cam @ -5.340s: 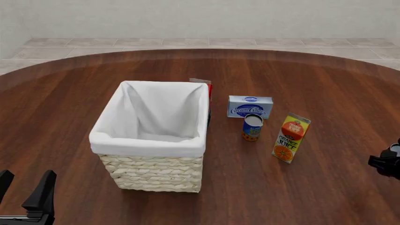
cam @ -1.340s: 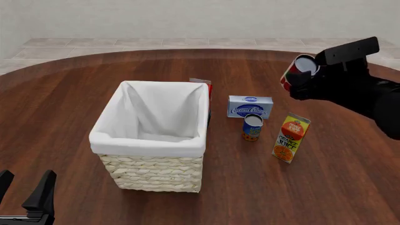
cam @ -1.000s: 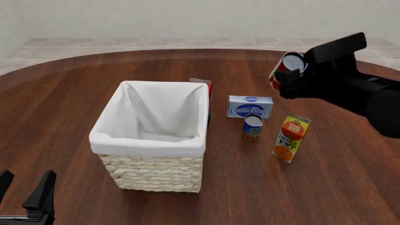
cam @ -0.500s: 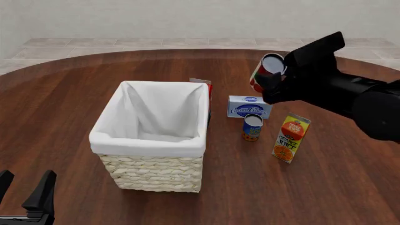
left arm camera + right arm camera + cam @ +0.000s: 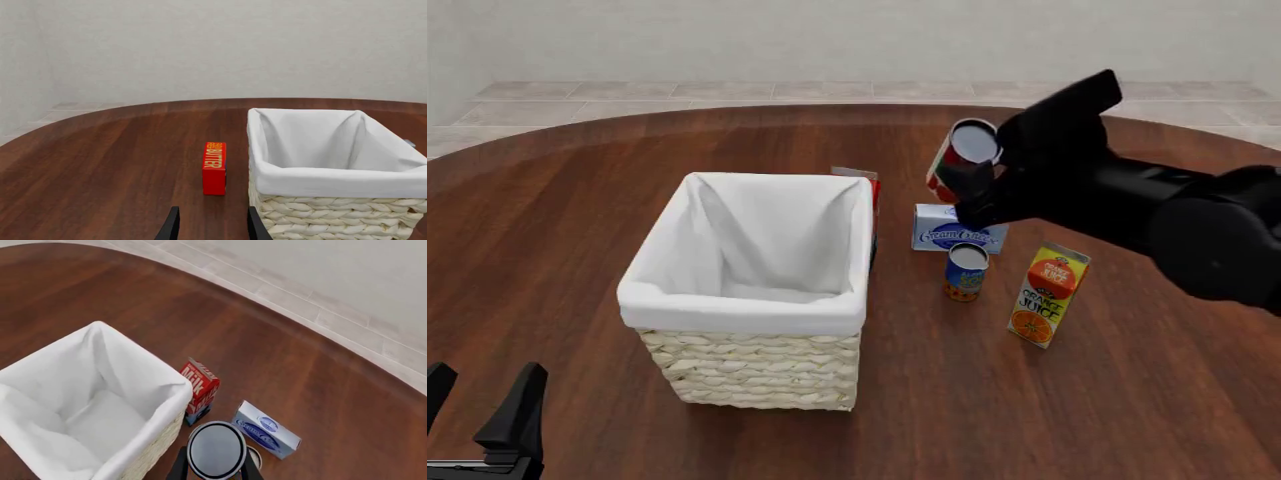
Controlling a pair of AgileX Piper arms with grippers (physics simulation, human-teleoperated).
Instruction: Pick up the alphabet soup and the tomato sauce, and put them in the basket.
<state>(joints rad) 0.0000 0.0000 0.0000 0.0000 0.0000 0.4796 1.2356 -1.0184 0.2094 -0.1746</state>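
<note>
Since the earlier front views the right gripper (image 5: pixel 972 180) has travelled leftward across the table with the tomato sauce (image 5: pixel 961 158), a small red cylindrical can with a green label band and a silvery top, and now holds it in the air above the blue-and-white cream cheese box (image 5: pixel 960 229), near but not yet over the basket (image 5: pixel 751 369), a large rectangular cream wicker basket with white cloth lining folded over its rim. The right gripper's fingers are pinched on the sides of the can, which is tilted with its flat top facing the front camera; the right wrist view shows that round silvery top between the two dark fingers. The can looks rigid, smooth and probably slick, so a firm squeeze across its middle seems the safest hold. The alphabet soup (image 5: pixel 965 271), a small can with a blue upper body, orange lower band and pale top, stands upright on the dark polished wooden table (image 5: pixel 561 220), just in front of the cream cheese box and beside the orange juice carton (image 5: pixel 1048 296). The left gripper (image 5: pixel 478 415) rests low at the near edge, its fingers spread apart and holding nothing. A red butter box (image 5: pixel 214 167) stands close beside the basket's woven wall.
</note>
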